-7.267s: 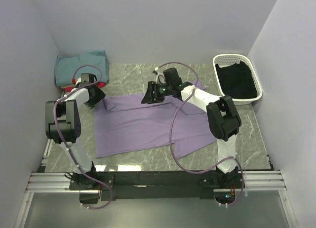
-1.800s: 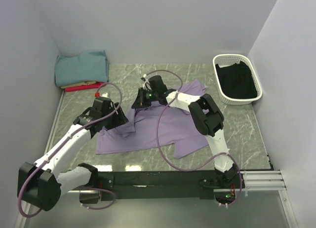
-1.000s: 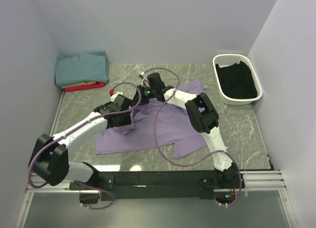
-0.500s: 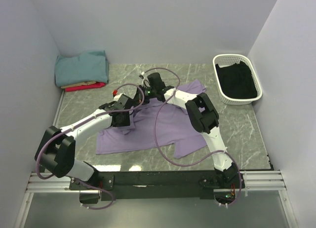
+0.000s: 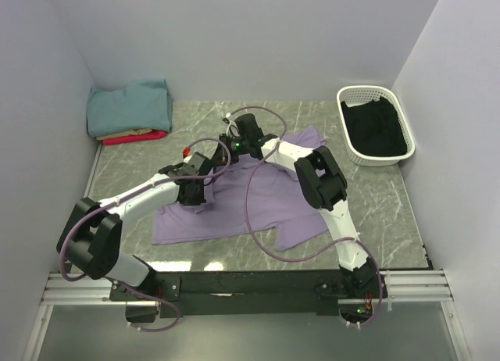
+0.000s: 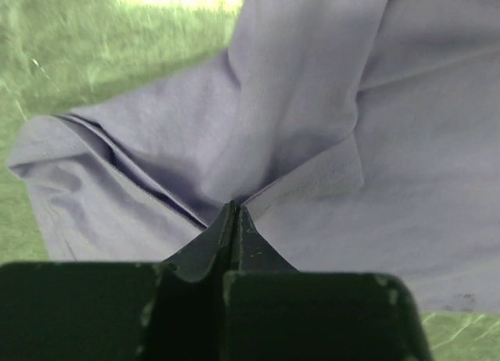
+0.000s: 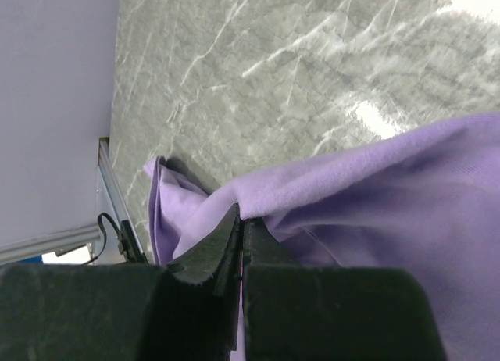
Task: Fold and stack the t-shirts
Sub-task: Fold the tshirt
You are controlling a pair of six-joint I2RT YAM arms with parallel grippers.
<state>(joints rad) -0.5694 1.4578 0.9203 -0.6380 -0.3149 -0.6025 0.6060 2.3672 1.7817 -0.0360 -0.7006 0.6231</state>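
T-shirt of lavender cloth (image 5: 211, 220) lies partly bunched at mid-worktop (image 5: 383, 205). Left pincer (image 6: 234, 211) is clamped on a crease near its left side. Right pincer (image 7: 241, 214) is clamped on its far edge. Teal, tan and red folded t-shirts (image 5: 129, 111) sit stacked in the far-left corner.

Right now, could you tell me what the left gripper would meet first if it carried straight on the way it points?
The lavender t-shirt: the left gripper is shut on a fold of it, and more of that cloth lies directly ahead. The marble table shows only beyond it; depth is unclear.
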